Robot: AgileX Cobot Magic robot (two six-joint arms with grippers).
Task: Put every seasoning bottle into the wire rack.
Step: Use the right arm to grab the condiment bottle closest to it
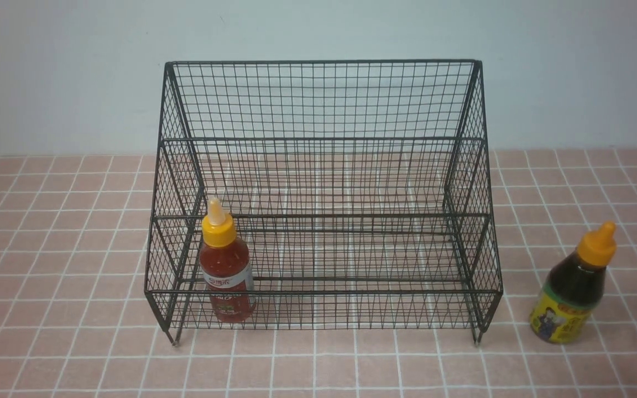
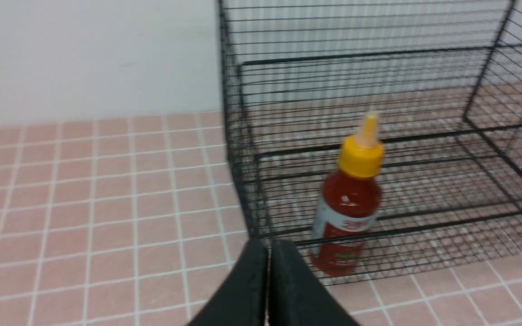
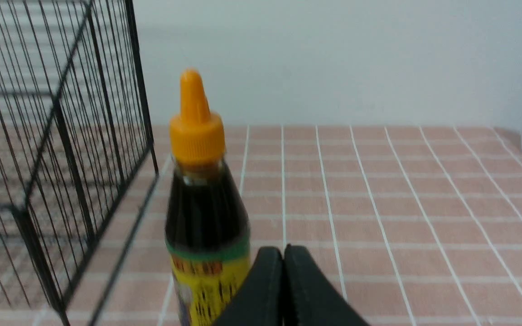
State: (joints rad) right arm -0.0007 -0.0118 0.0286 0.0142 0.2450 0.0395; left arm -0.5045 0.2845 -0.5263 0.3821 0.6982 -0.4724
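Red-sauce squeeze bottle with a white-and-red label and yellow nozzle cap stands upright on the lowest front tier of the large black wire-mesh rack, close to its left side wall. Outside the rack, near its right front foot, the dark-sauce squeeze bottle with a yellow-green label and orange cap stands upright on the pink-tiled desk. The left arm's black fingers are clenched together on nothing, high above the desk, out in front and to the left of the rack. The right arm's black fingers, likewise clenched and empty, sit near the dark bottle.
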